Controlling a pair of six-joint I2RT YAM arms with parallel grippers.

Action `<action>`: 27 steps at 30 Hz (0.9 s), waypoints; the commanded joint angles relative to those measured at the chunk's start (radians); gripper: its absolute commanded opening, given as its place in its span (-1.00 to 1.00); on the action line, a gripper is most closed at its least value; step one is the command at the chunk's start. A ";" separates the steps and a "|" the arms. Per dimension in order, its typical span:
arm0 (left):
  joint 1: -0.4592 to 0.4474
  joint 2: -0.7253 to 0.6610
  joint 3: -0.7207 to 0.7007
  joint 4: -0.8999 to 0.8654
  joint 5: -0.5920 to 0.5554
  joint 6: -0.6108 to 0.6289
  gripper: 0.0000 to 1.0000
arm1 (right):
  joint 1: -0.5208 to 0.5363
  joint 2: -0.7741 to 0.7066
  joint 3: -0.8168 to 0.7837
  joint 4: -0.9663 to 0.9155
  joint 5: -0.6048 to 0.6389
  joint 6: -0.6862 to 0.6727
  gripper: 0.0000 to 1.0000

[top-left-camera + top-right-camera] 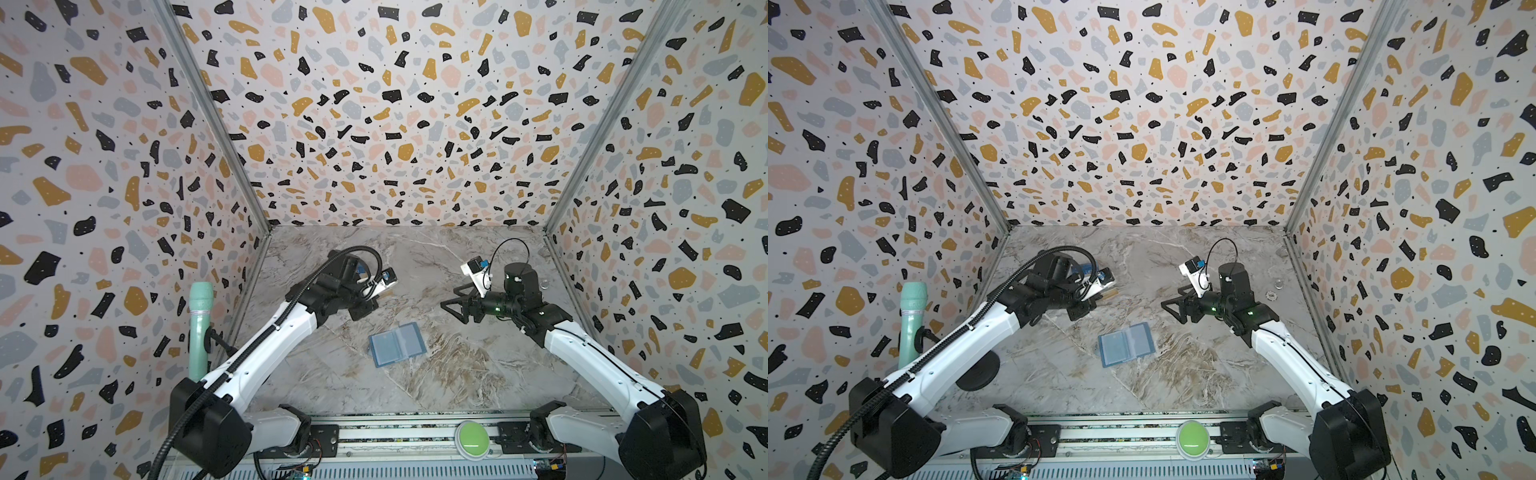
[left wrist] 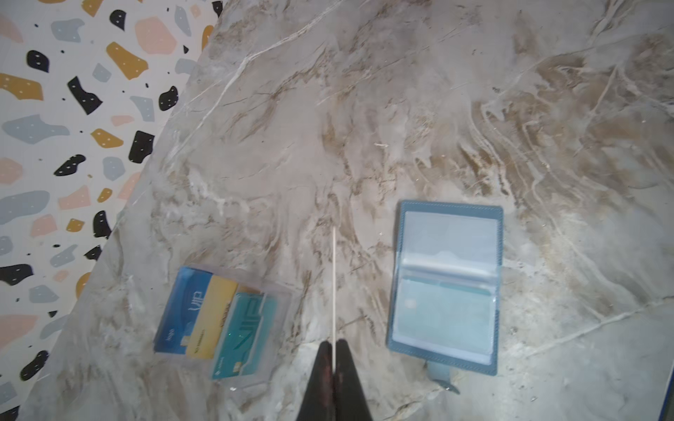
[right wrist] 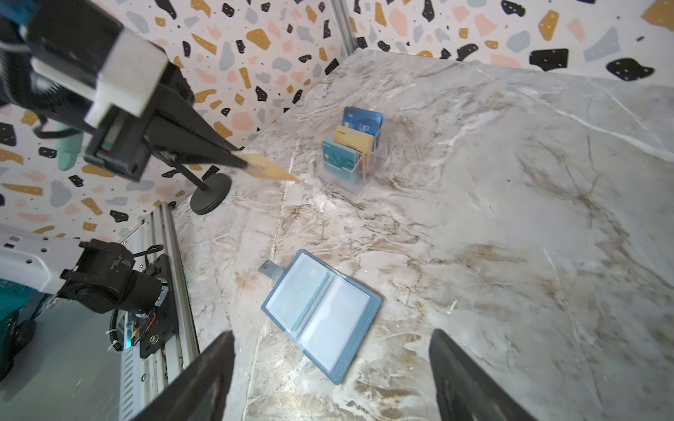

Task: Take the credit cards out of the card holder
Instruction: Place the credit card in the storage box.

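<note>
Find the left gripper (image 2: 333, 346) clenched on a gold card (image 3: 270, 169), seen edge-on as a thin line in the left wrist view, at about 11 o'clock from the card holder (image 1: 397, 344) in a top view. Head for the clear case (image 2: 284, 328), farther out on nearly the same 11 o'clock line, stocked with blue, gold and teal cards. Line up the card's lower edge with a free slot, come down square, and loosen only after seating that edge inside; avoid a tilted entry, likely to tip the light case. Leave the right gripper (image 1: 453, 306) spread wide and empty at 2 o'clock, ready to pin the open card holder lying flat mid-table. Expect one more job: probably a pale teal card (image 2: 443, 310) left in a clear sleeve, though hazy through the plastic
</note>
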 commanded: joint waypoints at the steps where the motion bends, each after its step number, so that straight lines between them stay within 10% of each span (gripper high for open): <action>1: 0.119 0.039 0.115 -0.086 0.084 0.153 -1.00 | -0.016 -0.002 -0.020 0.027 0.022 0.044 0.68; 27: 0.258 0.669 0.580 -0.332 0.016 0.568 -1.00 | -0.035 -0.008 -0.028 0.010 0.002 0.093 0.71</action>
